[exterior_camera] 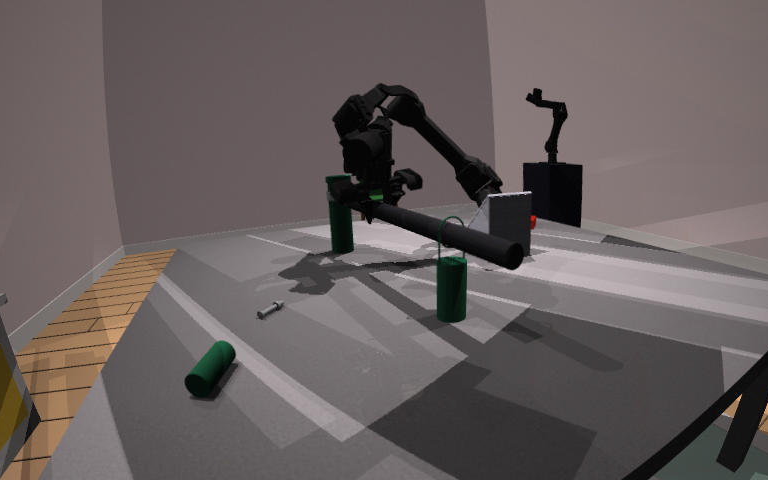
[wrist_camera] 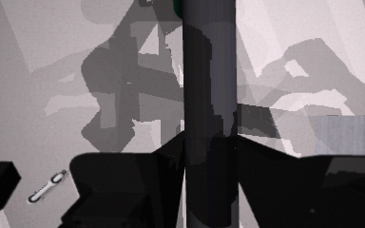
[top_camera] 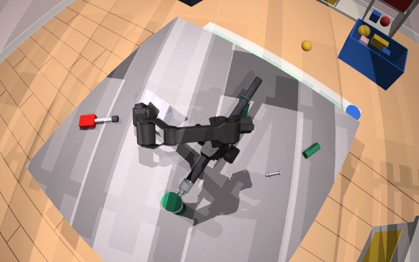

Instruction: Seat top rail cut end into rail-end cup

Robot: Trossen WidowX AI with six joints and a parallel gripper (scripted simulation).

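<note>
The dark rail slants through the wire loop on the small green post. Its far end meets the grey rail-end cup in the top view; how deep it sits inside cannot be told. The cup hangs on the band of the big green post, high up near the cap. My gripper is shut on the rail between loop and cup, with a finger on each side. The arm hides part of the rail, and the cup is hidden in the exterior view.
A loose bolt and a green cylinder lie on the table. A pale angled block stands by the arm's base. A red-headed tool lies on the arm's other side.
</note>
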